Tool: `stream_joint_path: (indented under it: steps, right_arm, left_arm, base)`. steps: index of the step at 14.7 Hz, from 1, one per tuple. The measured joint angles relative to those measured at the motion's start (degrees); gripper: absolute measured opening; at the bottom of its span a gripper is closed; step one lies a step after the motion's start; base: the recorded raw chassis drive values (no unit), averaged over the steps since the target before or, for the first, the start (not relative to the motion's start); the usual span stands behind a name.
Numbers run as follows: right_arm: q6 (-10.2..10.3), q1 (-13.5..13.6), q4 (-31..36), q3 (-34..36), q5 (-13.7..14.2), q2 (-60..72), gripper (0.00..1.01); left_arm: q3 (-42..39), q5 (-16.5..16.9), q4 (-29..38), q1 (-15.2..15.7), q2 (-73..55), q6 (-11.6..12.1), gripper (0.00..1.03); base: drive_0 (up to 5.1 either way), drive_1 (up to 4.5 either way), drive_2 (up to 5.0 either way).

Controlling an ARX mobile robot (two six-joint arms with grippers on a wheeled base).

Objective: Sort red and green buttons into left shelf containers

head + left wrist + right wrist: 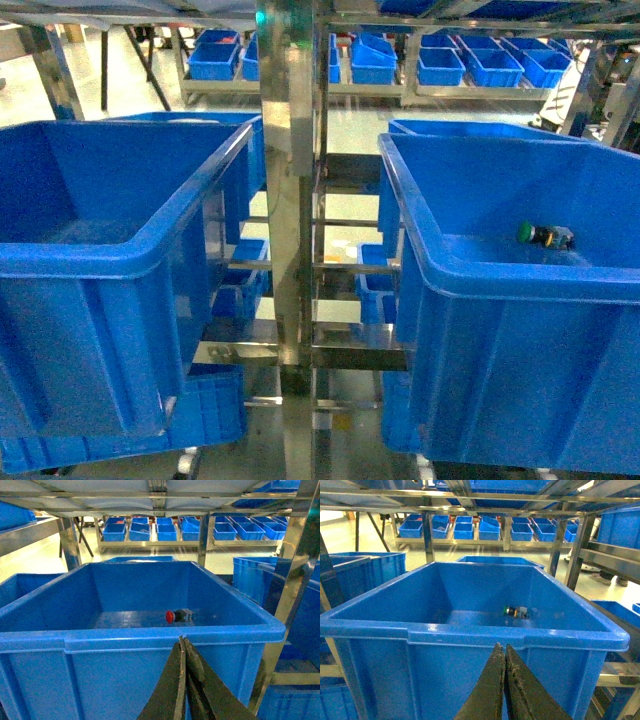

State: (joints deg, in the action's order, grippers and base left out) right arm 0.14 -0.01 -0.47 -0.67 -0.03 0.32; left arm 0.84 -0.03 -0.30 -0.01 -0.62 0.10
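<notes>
Both arms are held level in front of the shelf, each just short of the near wall of a bin. In the left wrist view the left gripper (184,645) points up at the rolled rim of the left bin (125,639), its dark, scuffed fingers (172,690) pressed together with nothing between them. The right gripper (503,652) sits the same way before the right bin (470,632), its fingers (520,692) likewise closed and empty. Neither gripper shows in the head view.

The bins are deep, smooth-walled blue plastic with thick rims and glossy floors. A red button (178,615) lies on its side on the left bin's floor, right of centre. A green button (516,611) lies on the right bin's floor, right of centre. A shiny steel shelf post (290,200) stands between the bins.
</notes>
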Motion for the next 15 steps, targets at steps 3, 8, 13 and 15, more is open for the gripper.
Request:
stream_joint_path:
  steps: [3, 8, 13, 15]
  right_arm:
    - [0.0, 0.0, 0.2, 0.0, 0.0, 0.0, 0.19]
    - [0.0, 0.0, 0.2, 0.0, 0.0, 0.0, 0.81]
    - [0.0, 0.0, 0.2, 0.0, 0.0, 0.0, 0.98]
    - [0.0, 0.0, 0.2, 0.0, 0.0, 0.0, 0.98]
  left_arm:
    - [0.0, 0.0, 0.0, 0.0, 0.0, -0.1, 0.10]
    - [0.0, 0.0, 0.1, 0.0, 0.0, -0.1, 0.72]
    - [0.0, 0.0, 0.1, 0.0, 0.0, -0.1, 0.98]
    - [0.0, 0.0, 0.1, 0.0, 0.0, -0.1, 0.98]
  base:
    - [0.0, 0.00, 0.0]
    - [0.0, 0.00, 0.0]
    - [0.0, 0.00, 0.0]
    - [0.0, 0.00, 0.0]
